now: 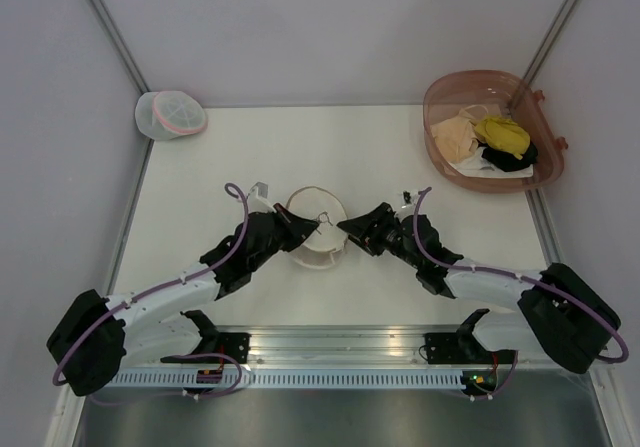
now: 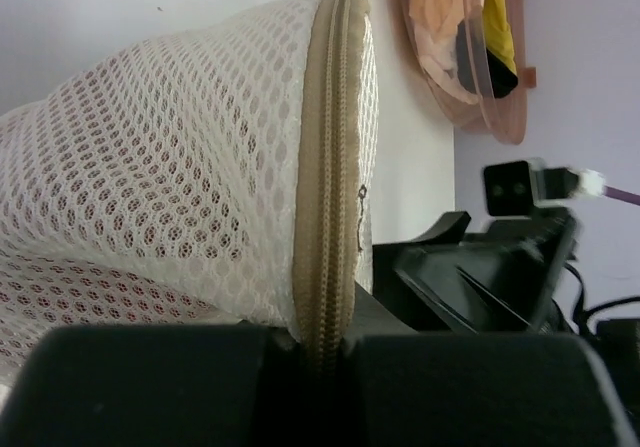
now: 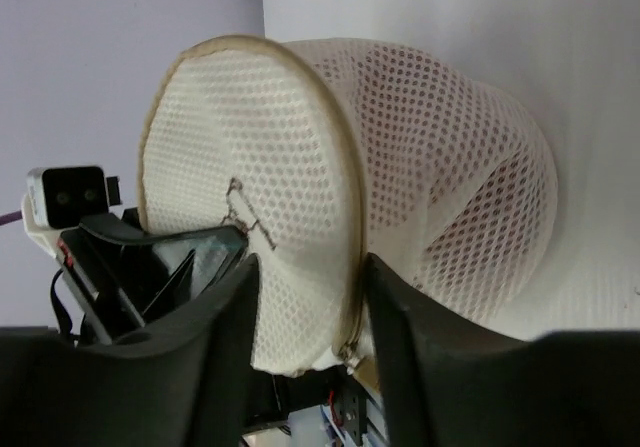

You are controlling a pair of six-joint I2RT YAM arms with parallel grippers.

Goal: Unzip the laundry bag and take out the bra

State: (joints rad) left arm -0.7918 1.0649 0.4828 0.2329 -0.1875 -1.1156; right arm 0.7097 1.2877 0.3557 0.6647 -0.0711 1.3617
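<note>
The cream mesh laundry bag (image 1: 318, 235) stands on edge at the table's middle, between both grippers. In the left wrist view the bag (image 2: 180, 167) fills the left half of the frame, and my left gripper (image 2: 322, 345) is shut on its tan zipper seam (image 2: 330, 167). In the top view the left gripper (image 1: 303, 229) is at the bag's left side. My right gripper (image 1: 347, 227) is at its right side. In the right wrist view it (image 3: 308, 317) is open, its fingers (image 3: 400, 347) straddling the bag's (image 3: 260, 157) lower rim by the zipper pull (image 3: 350, 353). The bra is hidden; only a reddish tint shows through the mesh.
A whiter round bag with a pink band (image 1: 170, 115) lies at the back left corner. A pink basin (image 1: 430, 127) at the back right holds beige, yellow and black garments. Grey walls enclose the table on three sides.
</note>
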